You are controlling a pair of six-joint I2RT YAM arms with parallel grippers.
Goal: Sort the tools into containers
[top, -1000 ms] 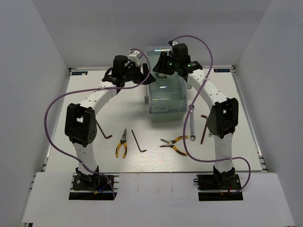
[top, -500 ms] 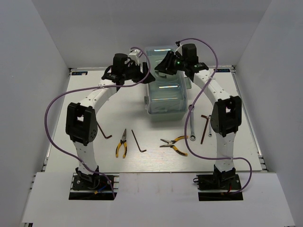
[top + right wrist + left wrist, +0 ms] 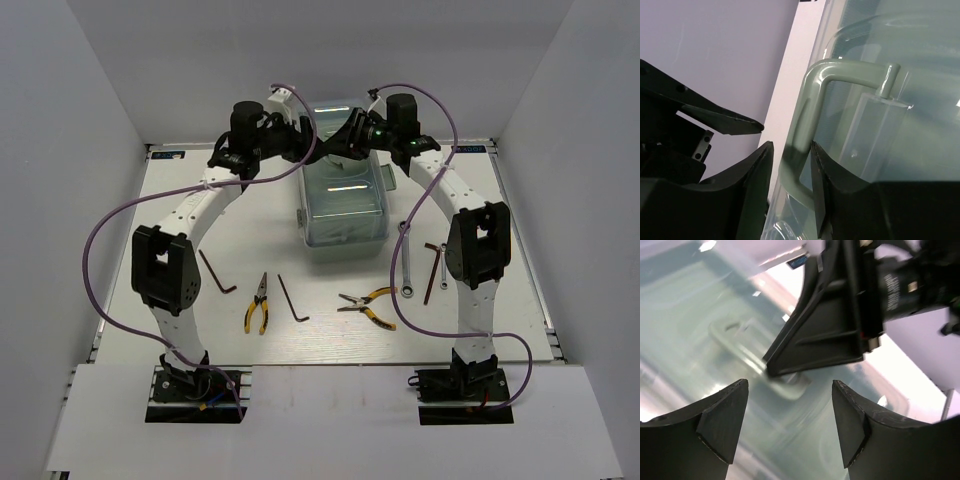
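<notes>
Toolbox (image 3: 345, 215) work begins at the handle (image 3: 805, 125). The right gripper (image 3: 790, 150) pinches that pale green bar, one finger pressed to each side; a second ago its fingers stood wider and only hung above the lid. The left gripper (image 3: 790, 382) hovers spread over the clear lid (image 3: 695, 300) with nothing between its fingers, having risen a little. Closed, the toolbox sits at the far middle of the table (image 3: 520, 230) and has slid slightly toward the left arm. This grip suggests opening is the step in hand, with no sorting done. The two pliers (image 3: 258, 303) (image 3: 367, 304), the wrench (image 3: 407, 262) and the hex keys (image 3: 293, 300) lie unmoved nearer the arm bases, apart from the containers.
</notes>
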